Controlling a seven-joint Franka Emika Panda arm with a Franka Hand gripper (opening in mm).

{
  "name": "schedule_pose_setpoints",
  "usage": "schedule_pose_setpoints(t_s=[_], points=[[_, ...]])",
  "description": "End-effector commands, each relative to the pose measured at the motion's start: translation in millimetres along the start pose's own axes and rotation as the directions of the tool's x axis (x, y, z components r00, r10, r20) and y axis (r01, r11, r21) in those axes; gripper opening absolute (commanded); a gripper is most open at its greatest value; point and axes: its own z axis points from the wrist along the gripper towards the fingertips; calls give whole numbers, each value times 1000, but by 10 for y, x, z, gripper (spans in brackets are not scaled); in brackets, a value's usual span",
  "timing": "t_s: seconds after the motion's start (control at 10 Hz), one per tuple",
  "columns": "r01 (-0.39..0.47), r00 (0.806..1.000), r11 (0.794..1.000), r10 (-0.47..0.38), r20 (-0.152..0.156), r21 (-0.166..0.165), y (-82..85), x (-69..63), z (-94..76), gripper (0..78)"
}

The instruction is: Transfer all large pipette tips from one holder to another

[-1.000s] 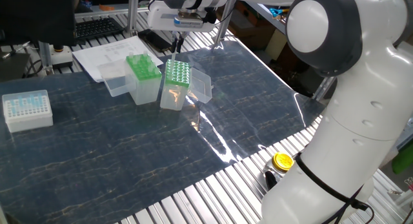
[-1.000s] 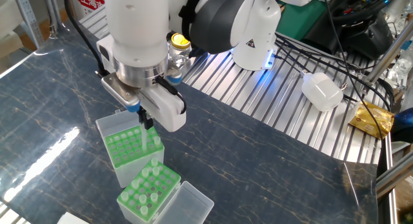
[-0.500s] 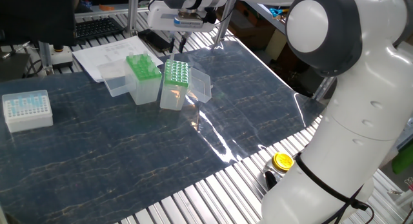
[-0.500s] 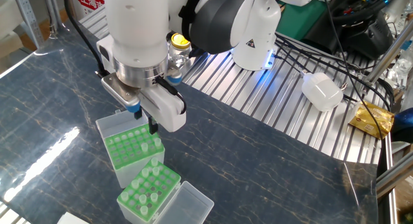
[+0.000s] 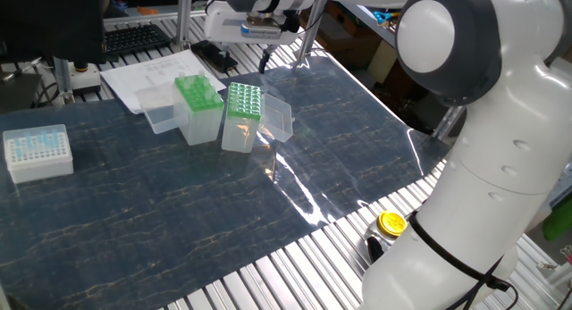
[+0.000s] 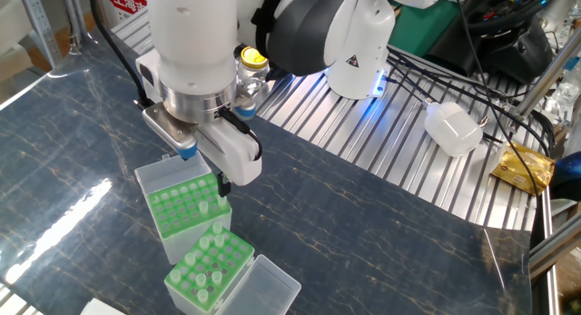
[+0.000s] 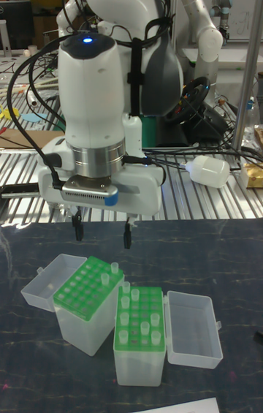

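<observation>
1. The table (image 5: 179, 212) is covered by a dark blue marbled mat with a glossy sheen; bare aluminium rails run along its edges, and papers (image 5: 152, 78) and a keyboard (image 5: 134, 37) lie at the back in one fixed view.
2. Off the mat, a yellow-capped bottle (image 5: 391, 224) stands by the robot's base, and a white plastic bottle (image 6: 454, 129) lies on the rails among cables.
3. Two clear boxes sit side by side with lids swung open. One green rack (image 7: 90, 285) is mostly empty holes, with a large pipette tip (image 7: 113, 270) or two at its corner nearest the other box.
4. The second green rack (image 7: 140, 317) holds several more large pipette tips (image 7: 145, 330) scattered over its grid.
5. A white box (image 5: 37, 152) of small pale-blue tips stands well apart at the mat's other end.
6. The gripper (image 7: 101, 226) hangs above the racks, fingers spread wide and holding nothing.
7. Compared with a second ago, the fingers have opened out from a nearly closed stance over the mostly empty rack.
</observation>
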Motion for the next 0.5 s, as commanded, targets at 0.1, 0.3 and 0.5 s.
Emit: schedule_pose_setpoints(t_s=[0.1, 0.3, 0.5], points=[[0, 1000, 1000, 0, 2, 0, 1, -7, -12, 774], [-110, 993, 994, 110, -45, 16, 177, 9, -29, 774], [-164, 985, 986, 165, -49, 21, 309, 17, -17, 774]])
